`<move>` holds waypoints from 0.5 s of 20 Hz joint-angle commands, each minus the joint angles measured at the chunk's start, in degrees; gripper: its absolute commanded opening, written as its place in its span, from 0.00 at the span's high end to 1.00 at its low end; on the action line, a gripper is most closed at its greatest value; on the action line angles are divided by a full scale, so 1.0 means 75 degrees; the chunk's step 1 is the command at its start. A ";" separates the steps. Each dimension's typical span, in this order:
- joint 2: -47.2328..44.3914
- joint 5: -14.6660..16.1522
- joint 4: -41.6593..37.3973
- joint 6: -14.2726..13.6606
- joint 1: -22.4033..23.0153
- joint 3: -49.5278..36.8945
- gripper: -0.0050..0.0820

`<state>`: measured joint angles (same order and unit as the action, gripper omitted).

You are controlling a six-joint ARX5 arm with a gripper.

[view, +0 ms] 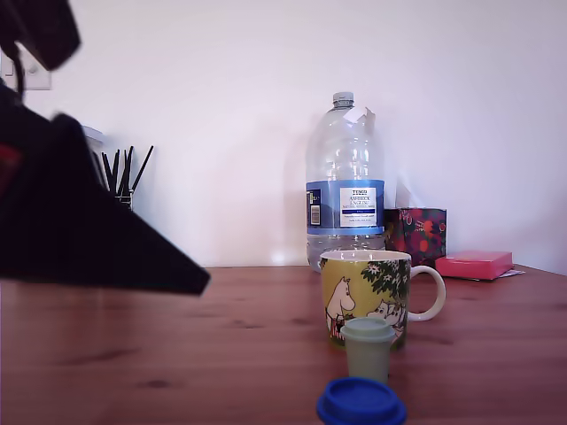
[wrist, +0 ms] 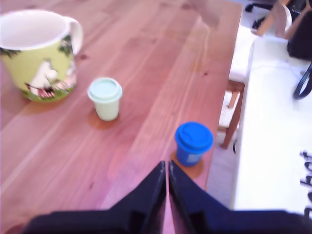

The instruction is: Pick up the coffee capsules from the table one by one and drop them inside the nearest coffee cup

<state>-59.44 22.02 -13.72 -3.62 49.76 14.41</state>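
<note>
Meeting tip to tip, the dark fingers [wrist: 151, 195] are closed on nothing and hang over the wooden bench [wrist: 146, 63]. Nearest them stands the blue capsule [wrist: 193, 142], rim up, close to the bench edge. Farther out is the green capsule [wrist: 105, 97], also rim up, just beside the upright mug [wrist: 36, 53] but not touching it. In the exterior view a clear bottle [view: 345, 186] stands behind the mug.

Open worktop [wrist: 146, 63] lay between the green capsule [wrist: 105, 97] and the blue capsule [wrist: 193, 142], standing well apart; the mug [wrist: 36, 53] stood near the green capsule, its mouth open above, with the bottle [view: 345, 177] behind it.
</note>
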 commanded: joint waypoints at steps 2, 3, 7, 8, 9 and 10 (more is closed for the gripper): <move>-0.0595 0.0000 -0.0300 -0.0181 0.0175 0.0067 0.97; -0.0769 0.0003 -0.0399 -0.0181 0.0221 0.0093 0.97; -0.1093 0.0017 -0.0699 -0.0187 0.0347 0.0096 0.76; -0.1131 0.0003 -0.0822 -0.0189 0.0367 0.0096 0.59; -0.1134 -0.0006 -0.0991 -0.0195 0.0396 0.0096 0.42; -0.1134 -0.0003 -0.1154 -0.0233 0.0428 0.0096 0.33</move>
<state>-67.31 21.98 -21.28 -4.82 52.58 14.90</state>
